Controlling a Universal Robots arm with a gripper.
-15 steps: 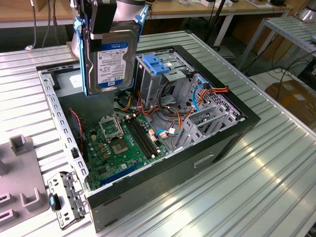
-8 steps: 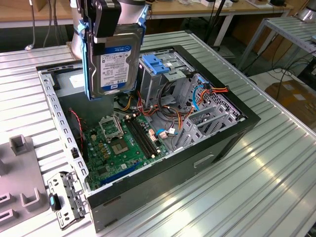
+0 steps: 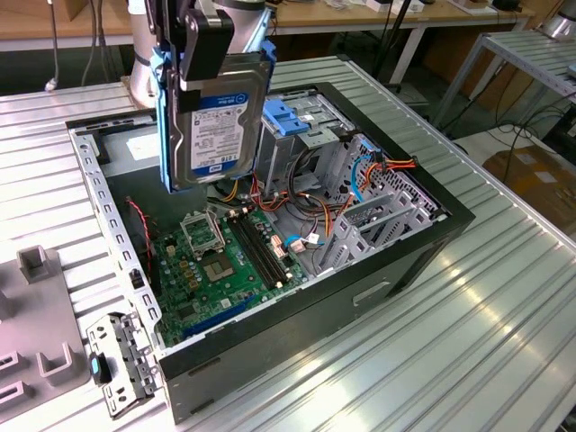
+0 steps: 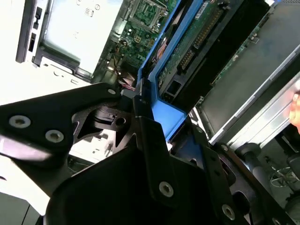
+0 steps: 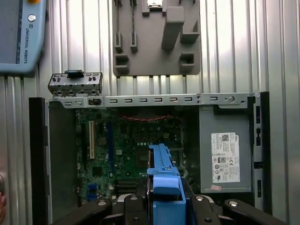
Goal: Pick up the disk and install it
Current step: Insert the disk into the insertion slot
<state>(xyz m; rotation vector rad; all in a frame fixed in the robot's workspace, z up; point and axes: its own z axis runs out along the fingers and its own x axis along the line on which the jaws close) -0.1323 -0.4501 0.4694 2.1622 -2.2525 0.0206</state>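
Observation:
The disk (image 3: 220, 130), a grey-metal drive with a white-and-blue label and blue side rails, hangs upright on edge above the open computer case (image 3: 432, 238). My gripper (image 3: 209, 74) is shut on its upper part, one black finger (image 3: 205, 45) lying across the labelled face. The disk hovers over the motherboard (image 3: 220, 261), to the exterior view's left of the metal drive cage (image 3: 310, 135) and apart from it. In the first wrist view the disk's blue rail (image 5: 161, 171) runs out from between the fingers. The second wrist view shows its circuit-board side (image 4: 197, 47).
A blue bracket (image 3: 292, 115) tops the drive cage. The grey power supply (image 5: 225, 157) fills one corner of the case, and coloured cables (image 3: 315, 211) lie by the cage. On the ribbed table stand a grey fixture (image 5: 157, 37), a loose metal bracket (image 3: 121, 360) and a pendant (image 5: 21, 33).

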